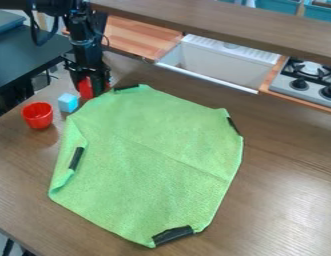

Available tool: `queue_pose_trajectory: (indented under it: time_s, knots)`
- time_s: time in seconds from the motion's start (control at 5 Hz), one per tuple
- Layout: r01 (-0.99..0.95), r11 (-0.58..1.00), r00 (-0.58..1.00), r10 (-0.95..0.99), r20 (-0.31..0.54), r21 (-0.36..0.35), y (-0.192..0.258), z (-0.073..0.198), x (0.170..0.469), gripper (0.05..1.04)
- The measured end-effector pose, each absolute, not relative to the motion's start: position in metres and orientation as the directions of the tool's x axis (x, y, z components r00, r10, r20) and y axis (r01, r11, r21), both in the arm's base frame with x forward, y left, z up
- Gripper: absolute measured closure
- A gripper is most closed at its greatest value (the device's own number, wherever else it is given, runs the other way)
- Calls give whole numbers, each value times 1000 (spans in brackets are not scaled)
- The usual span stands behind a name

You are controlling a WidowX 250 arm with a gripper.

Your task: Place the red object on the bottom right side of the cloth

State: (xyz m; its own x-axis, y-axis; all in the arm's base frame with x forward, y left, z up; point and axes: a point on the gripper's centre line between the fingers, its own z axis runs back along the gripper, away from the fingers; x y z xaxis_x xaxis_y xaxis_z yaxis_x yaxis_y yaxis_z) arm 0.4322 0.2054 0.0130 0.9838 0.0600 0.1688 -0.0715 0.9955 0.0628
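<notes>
Pincer (91, 89), cannot tell if open or closed, red object (85, 88) at its tip

Your robot arm (79, 31) is black, built of blocky segments; you have a dark cable (34, 36) looping beside it, and your gripper (92, 86) is black too.

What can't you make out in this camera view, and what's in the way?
- Red object: its full shape, because the claw partly covers it.
- Whether the claw grips the red object or is just around it: dark parts overlap there.
- Green cloth: the tabletop beneath it, covered by the fabric.
- Stove: its far right part, cut off by the right edge.
</notes>
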Motion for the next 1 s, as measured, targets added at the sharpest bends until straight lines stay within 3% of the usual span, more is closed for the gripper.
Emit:
queue_pose_trajectory:
  time_s: [0.4, 0.6, 1.0]
  knots:
    - [-65, 988, 955, 21, 297, 139, 188, 69, 423, 494]
    - [29, 990, 942, -73, 326, 138, 160, 82, 414, 494]
    - [359, 923, 878, -384, 286, 138, 81, 66, 363, 494]
